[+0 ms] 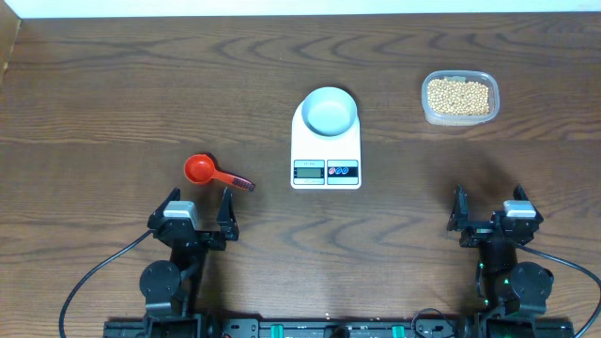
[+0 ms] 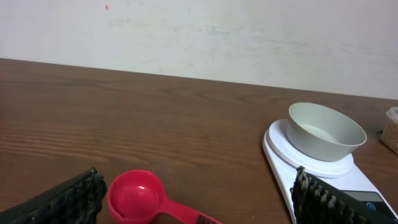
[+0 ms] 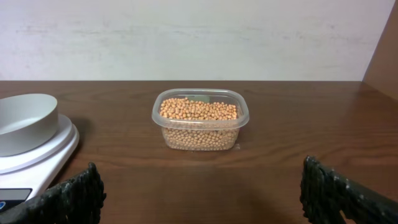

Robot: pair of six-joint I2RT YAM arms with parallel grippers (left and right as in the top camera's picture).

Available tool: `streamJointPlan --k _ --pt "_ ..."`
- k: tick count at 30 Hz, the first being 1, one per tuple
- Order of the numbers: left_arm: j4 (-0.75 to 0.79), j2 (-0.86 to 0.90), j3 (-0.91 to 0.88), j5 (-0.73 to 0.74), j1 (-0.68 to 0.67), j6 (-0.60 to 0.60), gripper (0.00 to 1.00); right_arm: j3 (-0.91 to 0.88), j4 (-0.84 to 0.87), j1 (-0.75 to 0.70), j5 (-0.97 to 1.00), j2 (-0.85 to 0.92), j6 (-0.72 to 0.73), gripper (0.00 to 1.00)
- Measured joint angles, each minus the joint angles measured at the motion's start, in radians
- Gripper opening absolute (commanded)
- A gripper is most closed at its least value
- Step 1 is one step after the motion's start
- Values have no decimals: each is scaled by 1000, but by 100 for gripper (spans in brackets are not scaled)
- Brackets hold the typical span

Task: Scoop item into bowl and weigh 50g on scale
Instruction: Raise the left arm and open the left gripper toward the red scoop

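Left fingers (image 1: pixel 226 211) and right fingers (image 1: pixel 459 208) stand wide, empty. Bowl (image 1: pixel 331 111), seemingly empty, sits on scale (image 1: pixel 325 150); beans (image 1: pixel 458 96) near counter's (image 1: pixel 94 113) far-right corner.

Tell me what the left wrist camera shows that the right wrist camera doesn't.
Only the left wrist view shows the red scoop lying on the table. Only the right wrist view shows the clear tub whole, filled with beans; the left view catches just a sliver of it at its right edge. Both show the empty bowl sitting on the scale, the wooden table and the pale wall behind.
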Motion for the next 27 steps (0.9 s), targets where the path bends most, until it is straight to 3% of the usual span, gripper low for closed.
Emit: streamJointPlan --k 27 --pt "0 0 0 0 0 0 98 0 -3 0 41 0 0 99"
